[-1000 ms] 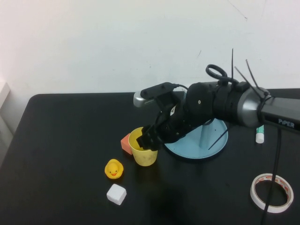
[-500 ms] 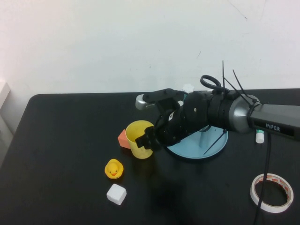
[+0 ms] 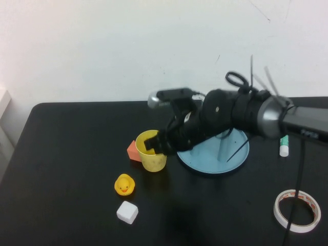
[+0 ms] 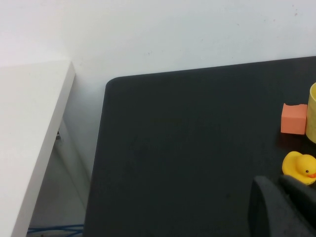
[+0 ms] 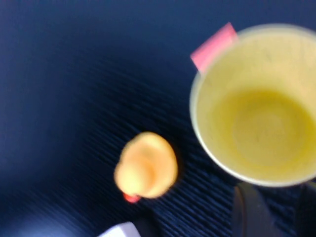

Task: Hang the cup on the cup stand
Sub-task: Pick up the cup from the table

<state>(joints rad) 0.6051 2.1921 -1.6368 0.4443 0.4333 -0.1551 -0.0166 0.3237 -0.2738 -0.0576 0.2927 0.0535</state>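
the right hand (image 3: 154,145) is at the rim of the cup (image 3: 151,158), on the side that faces the cup stand (image 3: 212,154). the cup stands upright on the black worktop (image 3: 66,169), mouth up, just beside the stand's blue dish and touching or almost touching an orange block (image 3: 133,150) on its far side. one finger seems to reach over the rim, but the dark fingers hide each other, so i cannot tell how far they are apart or if the wall is already pinched. in the right wrist view the cup (image 5: 256,103) is empty and one dark fingertip (image 5: 252,210) sits just outside the rim.

the step in hand, as i judge it, is to take the cup by its wall. to do it well, one finger should go inside and one outside, deep enough below the rim, because the plastic is smooth and tapered and can slip out. the closing should be gentle, since a thin cup may bend or tip toward the block. after a firm hold the cup must be lifted straight, turned mouth down and lowered over one post of the stand. the duck (image 3: 124,185) and the white cube (image 3: 127,212) lie near, toward the front, so the lift should not sweep low over them.

the left hand (image 4: 281,207) is parked at the left side of the worktop, well apart from the cup, closed and holding nothing.
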